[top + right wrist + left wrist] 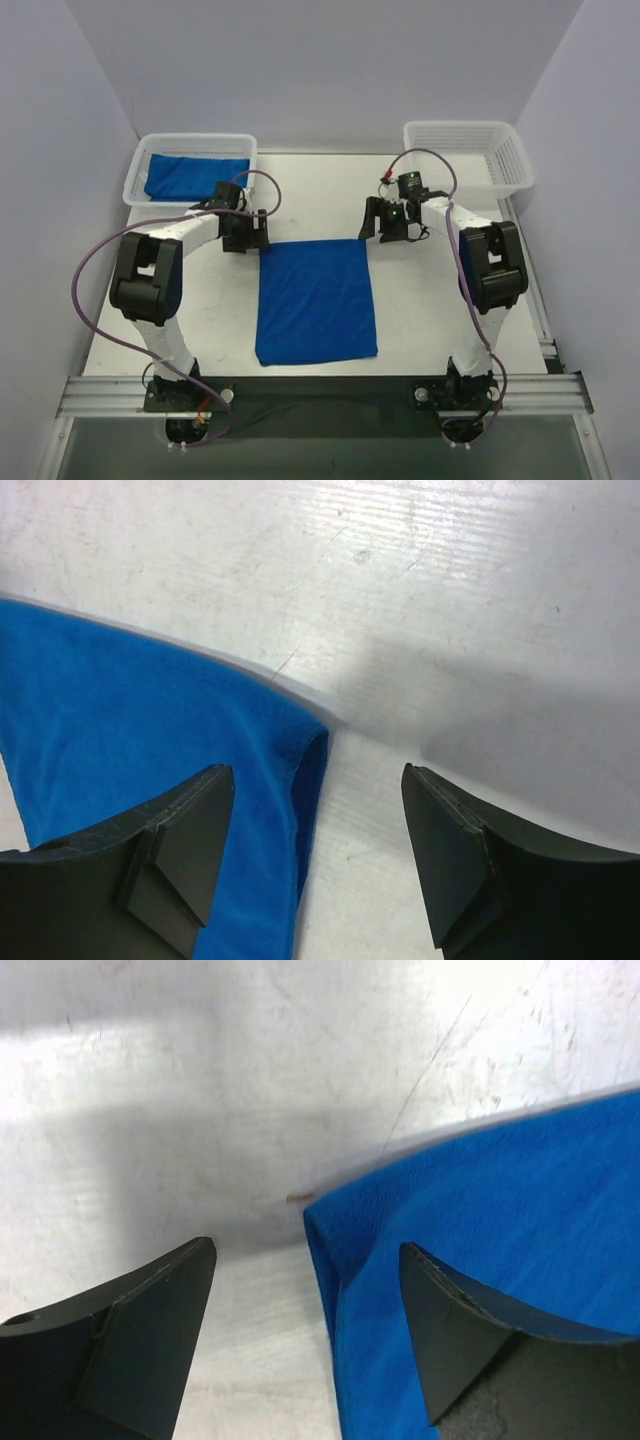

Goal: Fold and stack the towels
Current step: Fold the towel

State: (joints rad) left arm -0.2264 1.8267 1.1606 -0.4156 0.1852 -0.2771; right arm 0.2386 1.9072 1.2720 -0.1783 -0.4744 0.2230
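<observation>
the spread towel (pixel 317 300) lies flat in the middle of the worktop (pixel 420 310), between the two arms, with its far corners right under the tools. at each far corner we see two layers, one on the other, so we judge it already folded once. the left tool (pixel 307 1248) hangs over the far left corner with its jaws wide and nothing between them. one finger is above cloth, the other above bare worktop. the right tool (pixel 318 770) stands the same way over the far right corner, wide and holding nothing.

we expect the cloth to be light, soft and limp. it will sag from any hold, and the terry pile should grip the fingers rather than slip. nothing here looks fragile. we would take it at the two far corners and pinch both layers together, since a pinch on the top layer alone would let the fold open.

a second towel (pixel 195 175) lies in the left basket (pixel 190 142) at the far left, and the right basket (pixel 512 165) stands at the far right. both are well apart from the spread towel. the purple cable (pixel 85 270) loops wide of the cloth. we see nothing lying across the towel.
</observation>
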